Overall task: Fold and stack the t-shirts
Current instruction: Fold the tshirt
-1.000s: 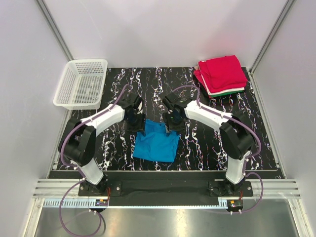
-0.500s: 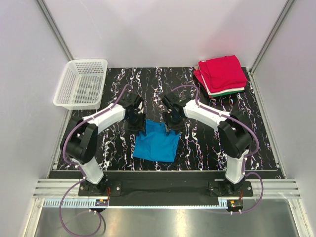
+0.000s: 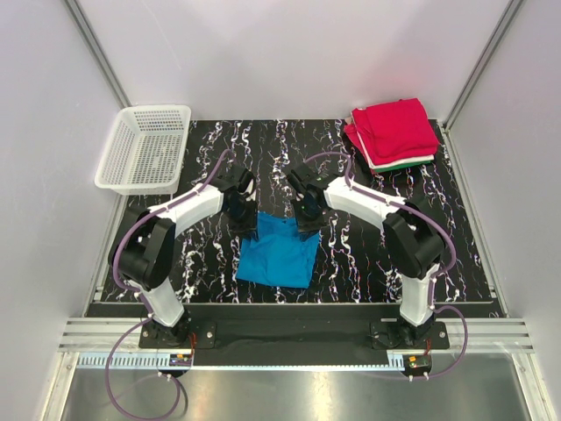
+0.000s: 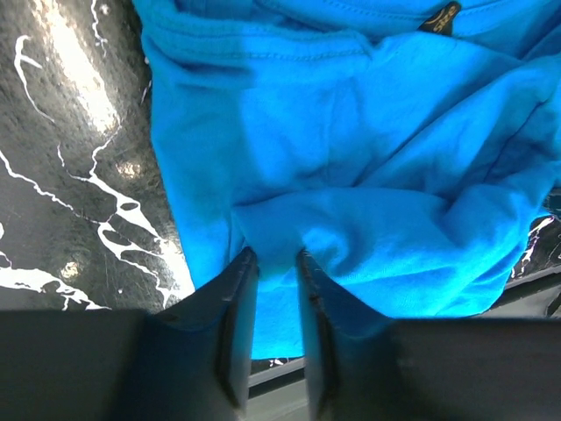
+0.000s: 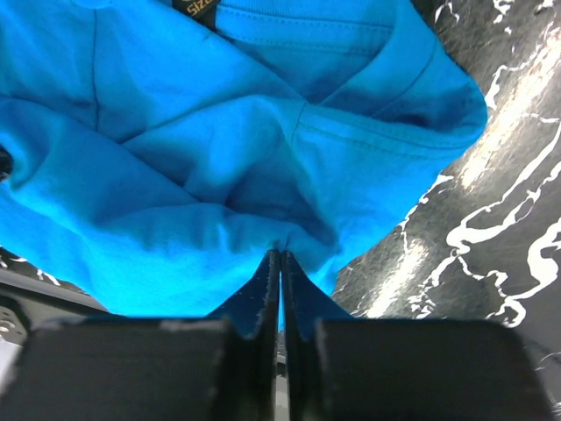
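The blue t-shirt (image 3: 279,250) lies partly folded on the black marbled table (image 3: 368,254), between the two arms. My left gripper (image 3: 248,224) is at its far left corner. In the left wrist view the left gripper (image 4: 273,259) has its jaws a narrow gap apart, with a fold of blue cloth (image 4: 351,158) bunched between the tips. My right gripper (image 3: 307,224) is at the far right corner. In the right wrist view the right gripper (image 5: 280,254) is pressed shut on a pinch of the blue cloth (image 5: 175,175). Folded red, white and green t-shirts (image 3: 394,130) are stacked at the back right.
A white mesh basket (image 3: 145,147) stands at the table's back left corner. Grey walls close in the table on three sides. A metal rail (image 3: 289,338) carrying the arm bases runs along the near edge.
Both grippers have narrowed over the shirt's far edge. The right one has closed fully on the cloth and the left one most of the way. The arms barely moved.
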Tool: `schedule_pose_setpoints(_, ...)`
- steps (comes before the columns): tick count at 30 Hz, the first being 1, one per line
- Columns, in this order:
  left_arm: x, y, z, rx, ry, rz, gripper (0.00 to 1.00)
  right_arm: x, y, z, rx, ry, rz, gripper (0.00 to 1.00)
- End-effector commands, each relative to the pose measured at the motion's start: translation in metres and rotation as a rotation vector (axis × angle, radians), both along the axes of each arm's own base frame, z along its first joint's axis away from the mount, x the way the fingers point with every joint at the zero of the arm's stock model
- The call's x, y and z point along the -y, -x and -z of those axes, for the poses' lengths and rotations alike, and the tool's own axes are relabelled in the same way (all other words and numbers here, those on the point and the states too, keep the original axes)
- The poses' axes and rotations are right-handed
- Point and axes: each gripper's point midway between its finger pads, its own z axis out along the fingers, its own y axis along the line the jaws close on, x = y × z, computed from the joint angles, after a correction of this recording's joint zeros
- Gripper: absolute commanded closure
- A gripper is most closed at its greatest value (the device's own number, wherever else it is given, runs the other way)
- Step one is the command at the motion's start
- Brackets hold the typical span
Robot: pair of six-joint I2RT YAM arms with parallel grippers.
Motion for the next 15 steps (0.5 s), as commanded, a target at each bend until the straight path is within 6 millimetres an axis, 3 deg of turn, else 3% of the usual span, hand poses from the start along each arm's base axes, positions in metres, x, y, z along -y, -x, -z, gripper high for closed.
schedule_pose_setpoints(1, 0.007, -0.010, -0.005, 0.032, 0.039, 0.004, 0.78, -0.009, -0.012, -0.006, 0.025, -0.037, 0.005, 1.00)
schedule_pose_setpoints(6, 0.010, -0.013, -0.010, 0.046, 0.050, 0.007, 1.00, -0.008, -0.017, -0.011, 0.048, -0.038, 0.004, 1.00)
schedule_pose_setpoints(15, 0.015, -0.022, -0.026, 0.095, 0.079, 0.009, 1.00, 0.000, -0.035, -0.047, 0.155, -0.052, 0.026, 1.00)
